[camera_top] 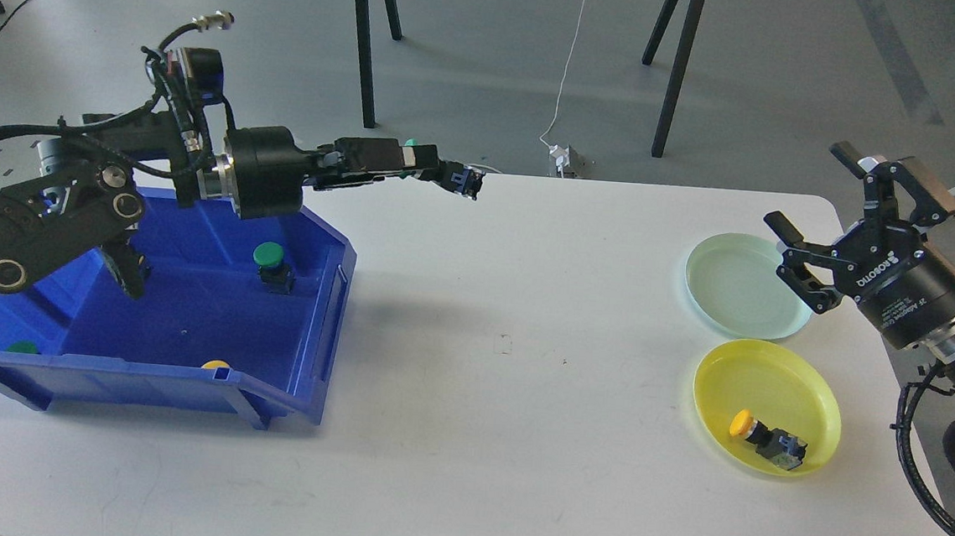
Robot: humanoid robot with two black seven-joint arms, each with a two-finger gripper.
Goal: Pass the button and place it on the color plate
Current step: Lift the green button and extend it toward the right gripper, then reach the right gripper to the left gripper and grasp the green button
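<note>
Handover step under way: left gripper [457, 177] pinches a green button [410, 143], extended toward the spread right gripper [811, 249]. Next: right gripper must close the wide gap; green plate [734, 320] lies just beneath it.

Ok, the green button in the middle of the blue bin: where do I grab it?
Come straight down with the left hand, once it has passed on the button it holds. The green button stands cap up, clear of the bin walls, so close across the round cap or, probably firmer, the black body just below it.
</note>
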